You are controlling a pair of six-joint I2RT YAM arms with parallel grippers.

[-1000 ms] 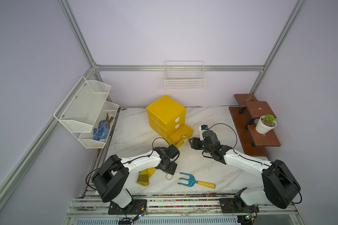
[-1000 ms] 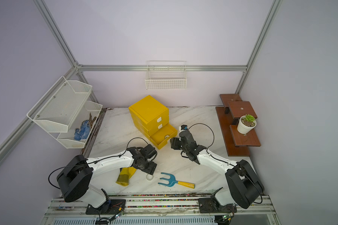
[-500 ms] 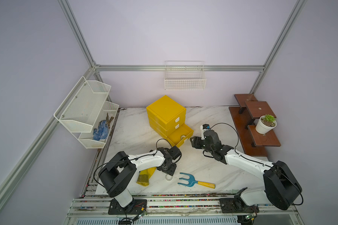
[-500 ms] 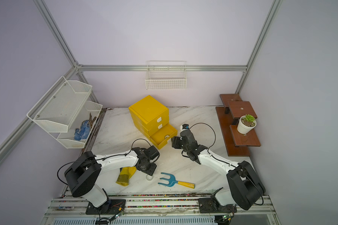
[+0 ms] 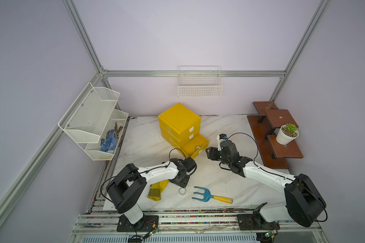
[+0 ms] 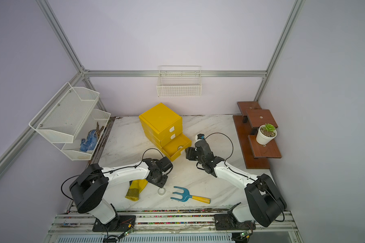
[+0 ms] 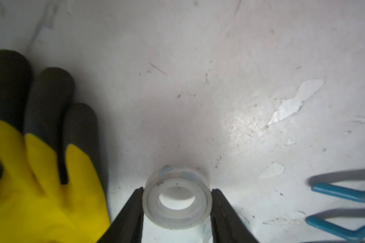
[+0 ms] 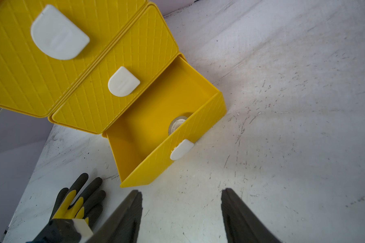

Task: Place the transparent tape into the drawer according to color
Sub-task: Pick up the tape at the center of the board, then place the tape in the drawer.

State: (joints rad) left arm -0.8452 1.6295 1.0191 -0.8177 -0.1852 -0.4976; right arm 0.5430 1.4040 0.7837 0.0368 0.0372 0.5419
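One tape roll (image 7: pixel 177 219) in left claw (image 7: pixel 177 190), glove (image 7: pixel 40 178) beside, bare tabletop (image 7: pixel 198 84) ahead

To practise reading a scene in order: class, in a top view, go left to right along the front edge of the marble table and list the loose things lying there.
yellow glove → clear tape roll → blue hand fork
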